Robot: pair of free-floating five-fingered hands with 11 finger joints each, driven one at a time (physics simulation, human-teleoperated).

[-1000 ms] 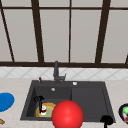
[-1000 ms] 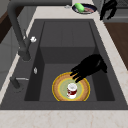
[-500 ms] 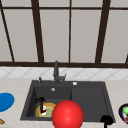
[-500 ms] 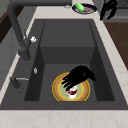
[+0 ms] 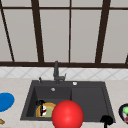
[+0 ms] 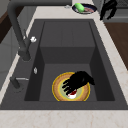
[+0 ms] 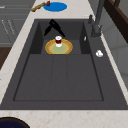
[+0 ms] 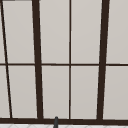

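Your left robot hand is down in the deep basin of the dark grey sink, hanging just over the round yellow plate with a green middle that lies flat on the basin floor; on that plate stands the small red-and-white cup, upright and near the plate's middle. From the right side the left robot hand sits just behind and above the cup with its fingers spread wide and pointing down, not wrapped round anything; from the left side they reach over the cup and cover most of it, and you cannot tell whether they touch it. So the reach into the basin looks done, while a closed grip does not: the cup rests on the plate, not lifted, and the plate has not left the sink. Your right robot hand hangs idle at the sink's front right corner, fingers loose and holding nothing, near the dark bowl with something green in it on the pale counter. On the counter's other end lie a flat blue plate and a wooden-handled tool; a large red round shape sits low in the front view, before the sink.
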